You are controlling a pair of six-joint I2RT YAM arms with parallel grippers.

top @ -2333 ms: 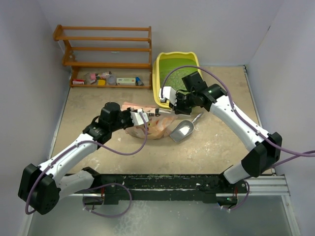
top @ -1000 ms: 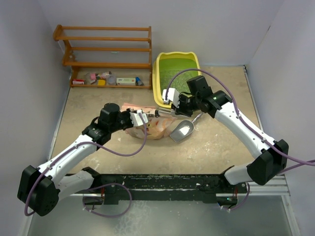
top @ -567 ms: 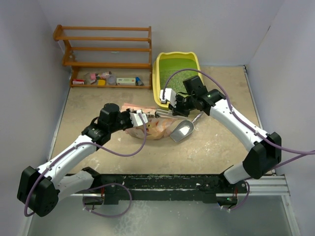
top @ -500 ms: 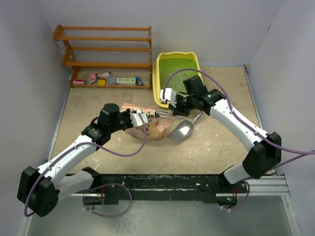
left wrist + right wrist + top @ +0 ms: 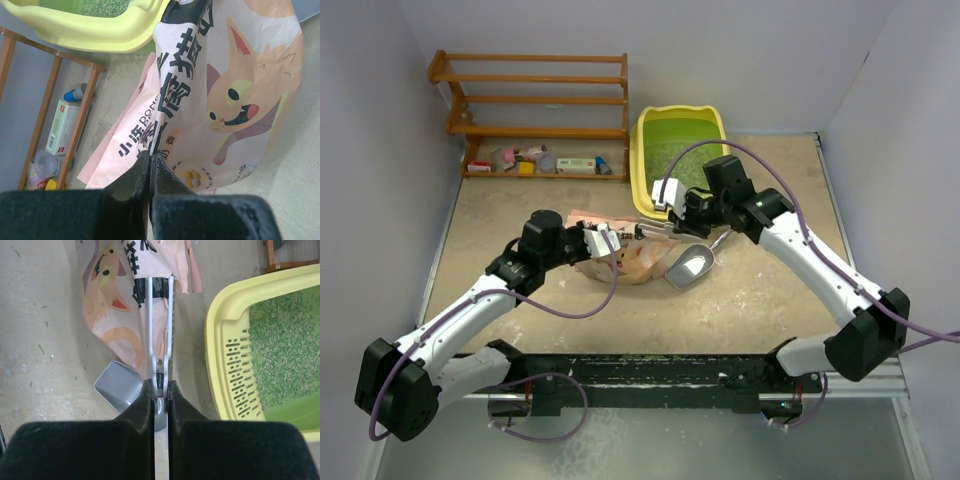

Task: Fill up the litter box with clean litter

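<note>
Pale lavender-white walls close in three sides: the back wall (image 5: 750, 50), the left wall (image 5: 370, 180) and the right wall (image 5: 910, 140). The surface (image 5: 750, 310) is mottled sandy beige, with pale dusty smears towards its near edge. A wooden shelf rack (image 5: 535, 100) of orange-brown slats stands in the far left corner against the back wall. Its lowest shelf holds small clutter, including a white-and-green box (image 5: 62, 125), a blue-capped bottle (image 5: 75, 93) and a clear cup (image 5: 42, 162). A black rail (image 5: 650, 372) runs along the near edge, above a grey panel (image 5: 650, 440). The light is even and the shadows are soft.

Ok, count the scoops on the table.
1: the grey scoop lies on the table beside the bag, near the litter box. Another could be hidden under the bag.
</note>
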